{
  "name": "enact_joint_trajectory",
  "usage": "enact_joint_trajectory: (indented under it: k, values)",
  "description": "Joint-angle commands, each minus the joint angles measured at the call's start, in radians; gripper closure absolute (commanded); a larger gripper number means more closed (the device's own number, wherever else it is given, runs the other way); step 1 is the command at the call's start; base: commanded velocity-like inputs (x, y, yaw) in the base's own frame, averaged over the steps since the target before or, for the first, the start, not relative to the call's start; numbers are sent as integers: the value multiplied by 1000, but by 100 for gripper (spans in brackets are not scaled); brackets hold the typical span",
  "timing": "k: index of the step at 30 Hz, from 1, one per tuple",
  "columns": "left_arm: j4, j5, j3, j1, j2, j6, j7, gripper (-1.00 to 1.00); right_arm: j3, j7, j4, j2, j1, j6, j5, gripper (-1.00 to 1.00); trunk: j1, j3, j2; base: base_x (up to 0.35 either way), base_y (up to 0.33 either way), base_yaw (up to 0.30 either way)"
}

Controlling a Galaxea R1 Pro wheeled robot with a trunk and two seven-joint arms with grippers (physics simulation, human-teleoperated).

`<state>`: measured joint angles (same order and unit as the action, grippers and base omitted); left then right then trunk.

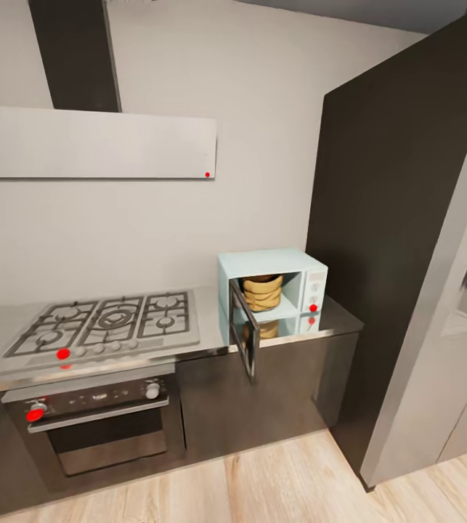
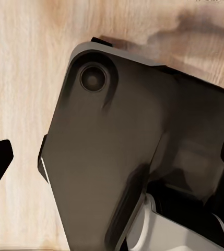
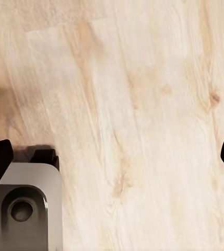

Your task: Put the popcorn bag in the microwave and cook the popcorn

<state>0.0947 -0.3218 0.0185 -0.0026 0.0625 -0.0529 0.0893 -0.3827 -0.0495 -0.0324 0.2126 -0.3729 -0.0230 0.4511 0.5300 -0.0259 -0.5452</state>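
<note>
The right tool [image 3: 112, 157] is spread wide with nothing in it, over the wood floor [image 3: 132, 104]. The left tool is released too, and empty. Far from both, the microwave [image 1: 271, 263] sits on the surface [image 1: 338, 314], door [image 1: 242, 338] open. The popcorn bag [image 1: 262, 292] sits inside it.

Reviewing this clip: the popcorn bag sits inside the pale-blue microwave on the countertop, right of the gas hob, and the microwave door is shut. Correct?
Not quite. The door is swung open, as the head view shows. The rest holds: the popcorn bag sits inside the microwave, which stands on the countertop right of the gas hob.
</note>
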Motion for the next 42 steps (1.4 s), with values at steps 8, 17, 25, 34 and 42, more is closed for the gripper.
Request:
enact_joint_trajectory:
  k: [8,17,25,34,42]
  values:
    - [1,-4,3,0,6,-2,2,-100,-8,59,-1,-1,-1,2,9,-100,0,-2,-2,0,0,130]
    - [-1,-6,2,0,7,-1,1,-100,-8,66,-1,0,-1,-7,9,-100,0,-2,-2,75,0,1]
    - [-1,-6,1,0,4,-1,1,-100,-8,67,-1,-1,18,-5,9,-100,0,-2,-2,313,0,0]
    - [11,-4,1,0,3,-2,-1,-100,-8,66,-1,-1,19,-6,9,-100,0,-2,-2,143,0,0]
    - [766,9,-5,0,-5,354,0,-100,-8,68,-1,-1,19,-5,9,-100,0,-2,-2,1,0,0]
